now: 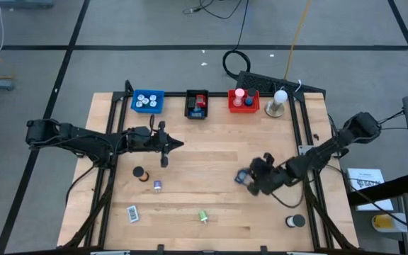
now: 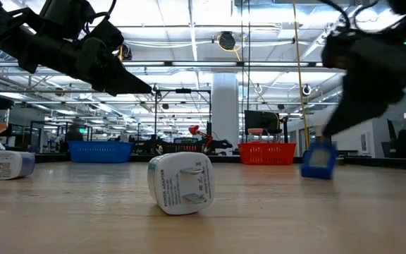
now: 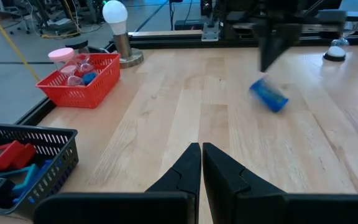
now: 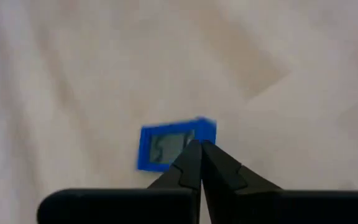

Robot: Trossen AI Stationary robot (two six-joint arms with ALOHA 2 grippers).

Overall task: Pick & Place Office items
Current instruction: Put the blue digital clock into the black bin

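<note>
Right tool (image 1: 251, 181) closed beside flat blue rectangular item (image 1: 240, 176), mid-table. Left tool (image 1: 173, 145) closed, empty. Red plastic basket (image 1: 231, 103) holds pink-capped cylinders; black basket (image 1: 188, 104) holds red and blue items.

Pale, smooth wood-grain table (image 1: 211, 159); glossy blue plastic rectangle (image 4: 166, 146); matt black plastic left pincer (image 3: 201, 163).
</note>
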